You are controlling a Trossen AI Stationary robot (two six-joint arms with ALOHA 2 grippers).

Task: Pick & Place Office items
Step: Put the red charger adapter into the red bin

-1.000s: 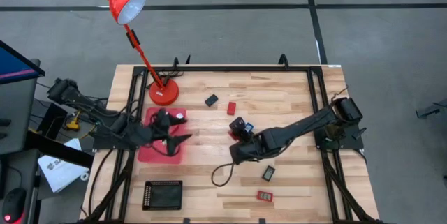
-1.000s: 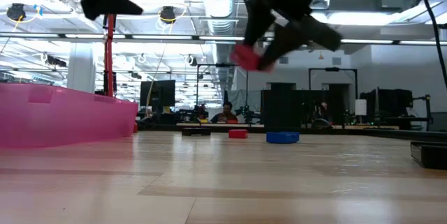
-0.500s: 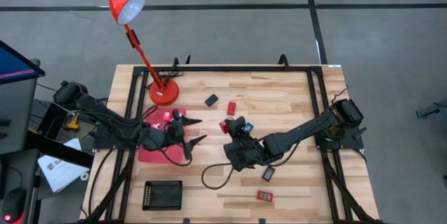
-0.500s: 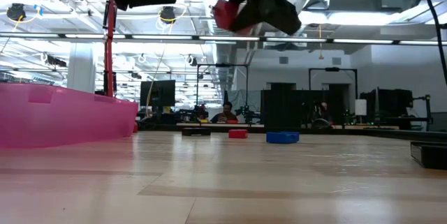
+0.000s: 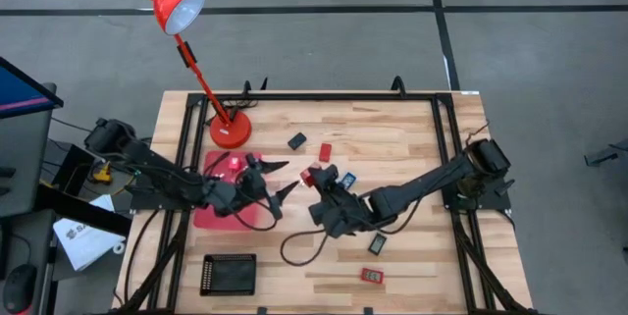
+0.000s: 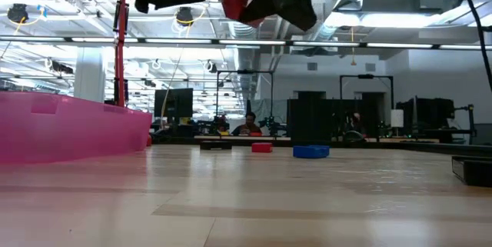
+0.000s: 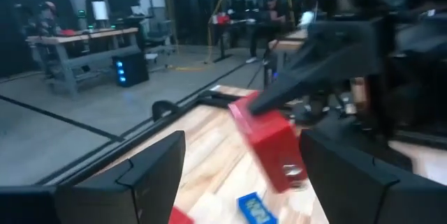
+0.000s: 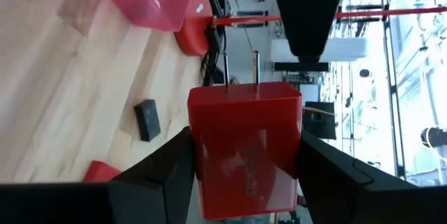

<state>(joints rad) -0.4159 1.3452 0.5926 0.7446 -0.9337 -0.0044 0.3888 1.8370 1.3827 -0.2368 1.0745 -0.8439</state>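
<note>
Right hand: you grip the red charger, prongs pointing forward.
Left hand: spread, empty, facing it, just beside.

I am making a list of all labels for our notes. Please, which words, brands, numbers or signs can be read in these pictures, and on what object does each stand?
No text can be read for certain.
Red plug block held by the right gripper: raised marks on its face, too blurred to read.
Blue piece on the table: pale print, too blurred to read.
Paper sheet beside the table: dark print, too small to read.
Small red item near the table's front edge: a label, too small to read.
</note>
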